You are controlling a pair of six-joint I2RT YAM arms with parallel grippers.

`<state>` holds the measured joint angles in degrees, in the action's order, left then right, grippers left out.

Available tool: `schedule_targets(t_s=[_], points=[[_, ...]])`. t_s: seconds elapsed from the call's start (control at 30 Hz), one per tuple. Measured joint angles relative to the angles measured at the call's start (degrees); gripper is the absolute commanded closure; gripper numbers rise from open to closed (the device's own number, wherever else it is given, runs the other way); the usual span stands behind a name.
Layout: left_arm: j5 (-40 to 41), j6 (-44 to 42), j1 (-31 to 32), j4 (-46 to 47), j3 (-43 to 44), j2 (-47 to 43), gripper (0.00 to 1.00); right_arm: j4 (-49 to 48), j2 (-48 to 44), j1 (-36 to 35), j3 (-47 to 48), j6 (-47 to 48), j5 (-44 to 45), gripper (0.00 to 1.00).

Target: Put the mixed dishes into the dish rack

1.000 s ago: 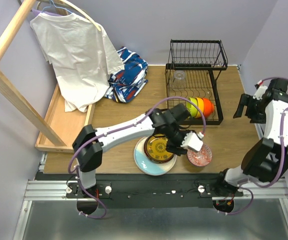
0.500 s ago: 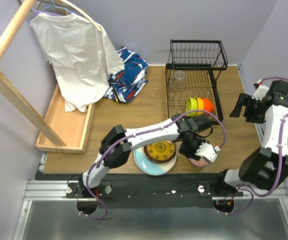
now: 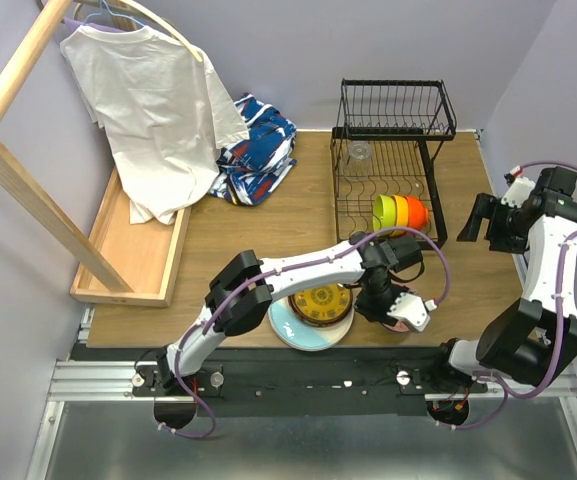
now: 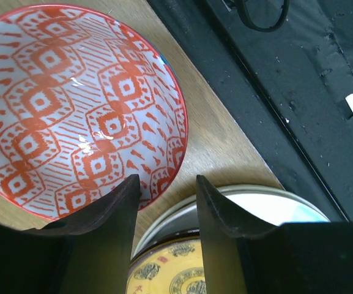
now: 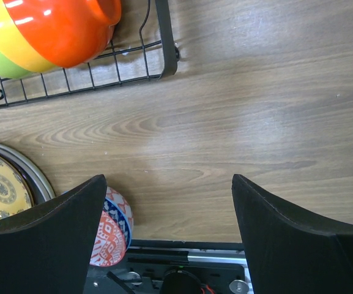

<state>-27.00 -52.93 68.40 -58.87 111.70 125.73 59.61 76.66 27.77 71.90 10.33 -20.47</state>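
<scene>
Along the left edge of the bench lies a wooden tray point(image 3: 133, 255), no part of the job. At the near edge, about midway, a yellow plate point(image 3: 320, 302) sits on a pale plate point(image 3: 286, 325); neither is loaded yet. Just right of them the patterned bowl point(image 4: 72, 116) stands upright on the bench. The left arm point(image 3: 288, 265) reaches over the plates to it. The left jaws are part open and empty, straddling the bowl's rim on the plates' side, with one finger over the inside and the other outside. Whether either touches the rim I cannot tell.

The step in hand looks like grasping this bowl. Next, I judge, the jaws must close on the rim, lift the bowl clear of the plates, and carry it to the rack point(image 3: 388, 190) toward the far right corner. There a green bowl point(image 3: 382, 212), a yellow bowl point(image 3: 398, 210) and an orange bowl point(image 3: 416, 213) already stand on edge, nested, with a glass point(image 3: 360, 152) behind them. Room beside the green bowl seems the likely spot. By the right edge, on the right arm point(image 3: 548, 250), the right jaws hang wide open and hold nothing, well apart from the dishes.
</scene>
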Motion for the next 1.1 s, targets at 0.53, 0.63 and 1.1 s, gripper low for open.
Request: schedule_targets(t_s=[0.53, 0.63, 1.1], points=[[-1.6, 0.9, 1.0, -1.7, 7.2, 5.9, 0.6, 0.0, -0.5, 0.0, -0.3, 0.1, 0.0, 0.09], [-2.5, 2.0, 1.0, -1.9, 7.6, 5.9, 0.6, 0.0, -0.4, 0.0, -0.3, 0.2, 0.0, 0.09], [-7.1, 9.9, 1.0, -0.6, 7.6, 5.9, 0.75, 0.0, -0.1, 0.0, -0.3, 0.2, 0.0, 0.09]])
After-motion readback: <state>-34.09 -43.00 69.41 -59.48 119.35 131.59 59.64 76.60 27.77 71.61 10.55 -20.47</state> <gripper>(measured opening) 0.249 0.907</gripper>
